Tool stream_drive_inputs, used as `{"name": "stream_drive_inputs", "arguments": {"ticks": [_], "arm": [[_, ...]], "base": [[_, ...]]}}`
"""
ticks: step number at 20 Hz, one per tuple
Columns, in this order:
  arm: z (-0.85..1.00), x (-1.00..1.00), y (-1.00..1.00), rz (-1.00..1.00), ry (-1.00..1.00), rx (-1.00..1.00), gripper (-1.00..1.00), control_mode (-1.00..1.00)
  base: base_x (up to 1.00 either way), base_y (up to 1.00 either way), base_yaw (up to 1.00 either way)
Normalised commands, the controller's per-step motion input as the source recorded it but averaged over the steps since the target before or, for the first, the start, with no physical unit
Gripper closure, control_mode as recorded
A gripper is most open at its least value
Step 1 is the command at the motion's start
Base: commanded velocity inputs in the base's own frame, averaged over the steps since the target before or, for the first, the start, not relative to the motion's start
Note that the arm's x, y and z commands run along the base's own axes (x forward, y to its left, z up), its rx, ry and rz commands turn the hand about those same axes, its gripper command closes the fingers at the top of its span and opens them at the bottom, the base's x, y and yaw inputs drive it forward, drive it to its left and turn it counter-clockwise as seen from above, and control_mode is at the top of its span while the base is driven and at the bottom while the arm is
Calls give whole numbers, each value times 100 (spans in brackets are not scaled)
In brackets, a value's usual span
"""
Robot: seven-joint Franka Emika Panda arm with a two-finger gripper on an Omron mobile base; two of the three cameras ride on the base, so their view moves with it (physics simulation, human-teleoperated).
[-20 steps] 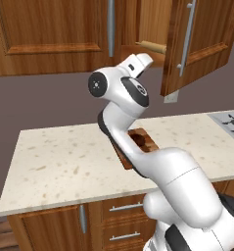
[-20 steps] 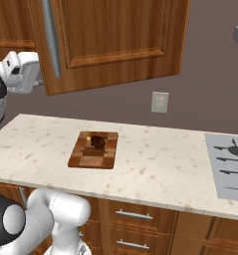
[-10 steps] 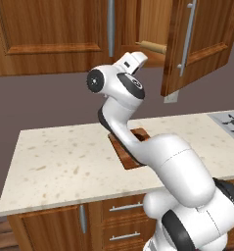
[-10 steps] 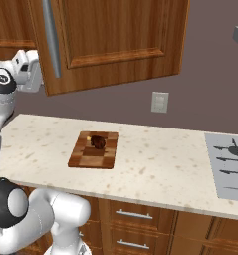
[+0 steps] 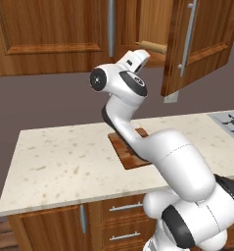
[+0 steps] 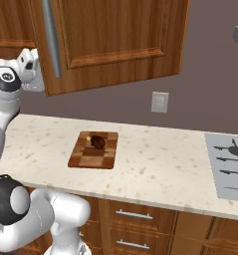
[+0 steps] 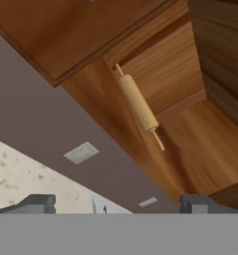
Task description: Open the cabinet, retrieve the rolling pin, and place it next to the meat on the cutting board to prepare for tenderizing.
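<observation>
Tan rolling pin (image 7: 138, 105) lies toward the open cabinet (image 5: 199, 44) shelf's back; spread-jawed gripper (image 7: 118, 201) could knock it off.

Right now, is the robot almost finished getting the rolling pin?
Not yet. Done: the cabinet door is open. In hand: the open gripper points sideways, the rolling pin still on its shelf. Left: grab it and lay it beside the meat on the cutting board.
</observation>
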Motion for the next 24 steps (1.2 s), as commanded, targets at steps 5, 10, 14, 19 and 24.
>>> {"name": "stream_drive_inputs", "arguments": {"ticks": [5,10,14,19,24], "arm": [[-1,0,-42,-1,4,-4,-100,-100],[-3,-13,-51,-3,2,-2,-100,-100],[-1,-58,-64,-10,0,-1,-100,-100],[0,-61,-72,-11,0,0,-100,-100],[0,-51,-83,-10,0,0,-100,-100]], "base": [[0,0,0],[0,0,0],[0,0,0],[0,0,0],[0,0,0]]}}
